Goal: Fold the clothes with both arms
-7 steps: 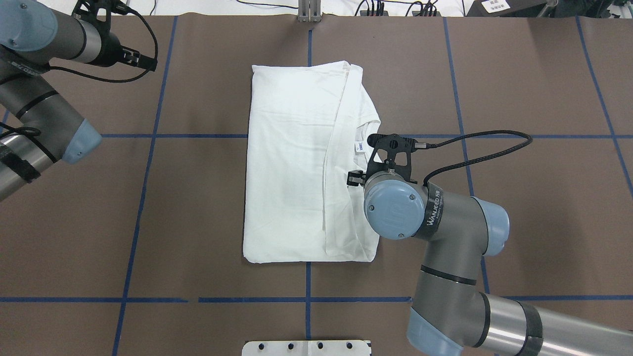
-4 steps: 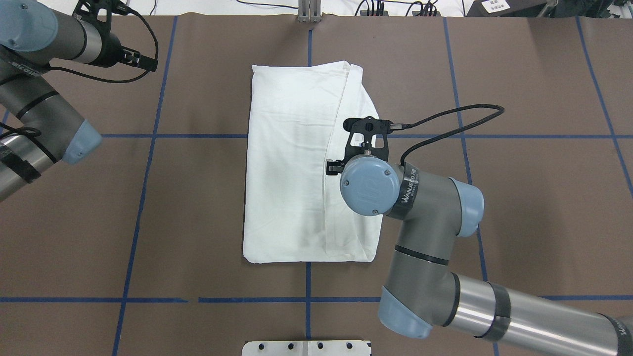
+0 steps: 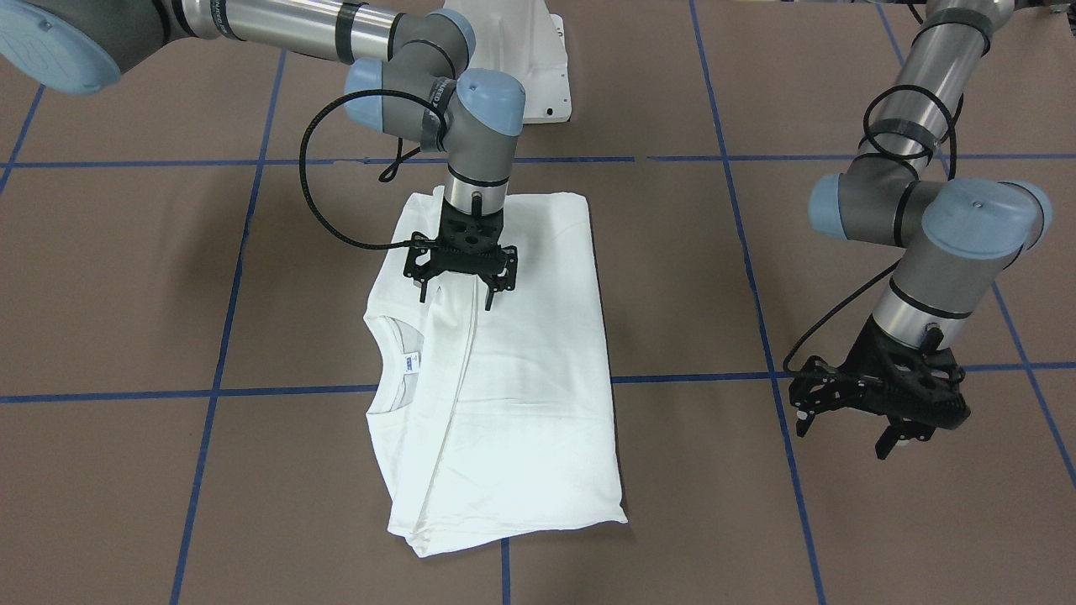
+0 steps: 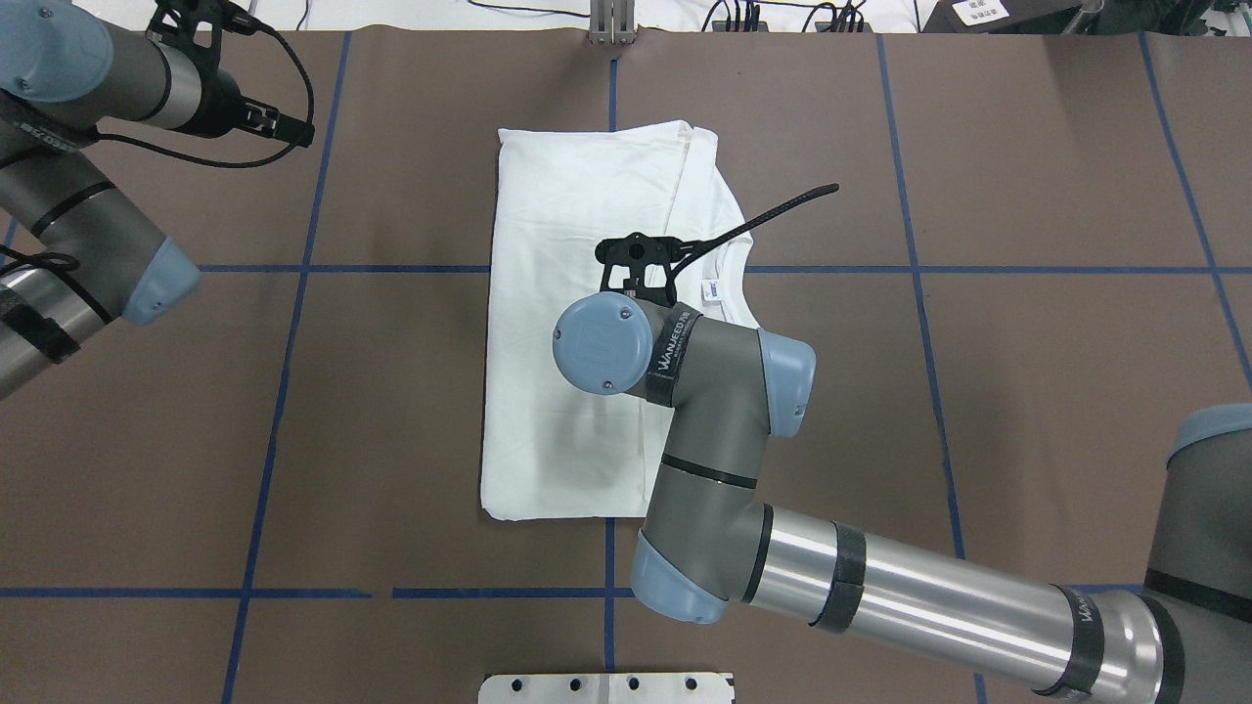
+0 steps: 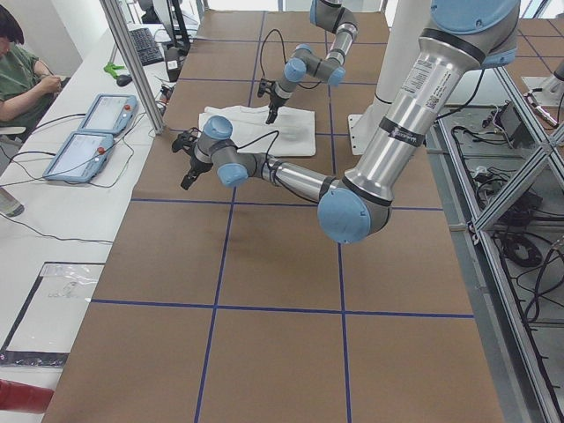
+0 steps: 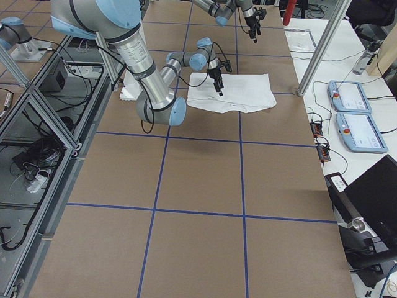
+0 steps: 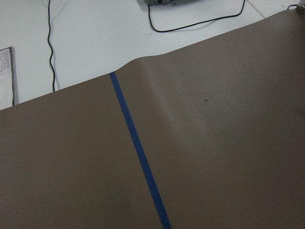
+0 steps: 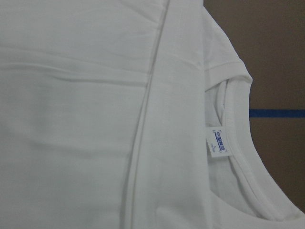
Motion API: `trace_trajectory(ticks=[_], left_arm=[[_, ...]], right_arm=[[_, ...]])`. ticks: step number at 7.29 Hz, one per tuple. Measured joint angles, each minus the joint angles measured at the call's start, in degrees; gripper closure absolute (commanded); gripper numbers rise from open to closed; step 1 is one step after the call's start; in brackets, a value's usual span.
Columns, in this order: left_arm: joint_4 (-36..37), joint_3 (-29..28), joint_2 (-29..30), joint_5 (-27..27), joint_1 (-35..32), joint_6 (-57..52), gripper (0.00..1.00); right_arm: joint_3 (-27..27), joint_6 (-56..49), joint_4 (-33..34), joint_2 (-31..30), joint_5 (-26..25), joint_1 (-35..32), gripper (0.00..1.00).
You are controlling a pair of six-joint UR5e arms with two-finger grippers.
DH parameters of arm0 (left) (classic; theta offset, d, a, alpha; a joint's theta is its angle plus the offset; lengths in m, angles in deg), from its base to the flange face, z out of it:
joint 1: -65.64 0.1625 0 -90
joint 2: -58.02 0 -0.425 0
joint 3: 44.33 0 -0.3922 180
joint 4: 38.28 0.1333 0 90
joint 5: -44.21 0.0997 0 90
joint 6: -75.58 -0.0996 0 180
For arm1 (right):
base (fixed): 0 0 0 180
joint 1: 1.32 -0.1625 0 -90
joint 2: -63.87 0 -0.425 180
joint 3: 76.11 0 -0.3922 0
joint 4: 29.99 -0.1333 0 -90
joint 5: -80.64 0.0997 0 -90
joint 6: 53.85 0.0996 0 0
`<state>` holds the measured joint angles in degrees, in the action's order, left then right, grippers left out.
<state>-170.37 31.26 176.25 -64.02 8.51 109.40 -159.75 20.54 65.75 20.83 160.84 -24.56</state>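
Your white T-shirt point(image 3: 538, 403) is light, limp cotton, seemingly several layers thick, so close the right hand point(image 3: 456, 301), hovering fingers apart, around every layer at a hem corner.

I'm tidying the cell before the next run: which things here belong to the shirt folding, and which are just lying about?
In the job:
white T-shirt
right gripper, open over the shirt
left gripper, open, off to the side

Just lying about:
white pedestal
control tablets on the side bench
blue tape lines
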Motion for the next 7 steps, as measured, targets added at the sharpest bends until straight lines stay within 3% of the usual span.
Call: trace_trajectory(ticks=[4, 7], left_arm=[[-0.01, 0.07, -0.34, -0.14, 0.0, 0.01, 0.0], [0.0, 0.08, -0.37, -0.14, 0.06, 0.01, 0.0]], right_arm=[[1.47, -1.85, 3.12, 0.3, 0.13, 1.13, 0.0], [-0.19, -9.38, 10.78, 0.1, 0.11, 0.18, 0.0]])
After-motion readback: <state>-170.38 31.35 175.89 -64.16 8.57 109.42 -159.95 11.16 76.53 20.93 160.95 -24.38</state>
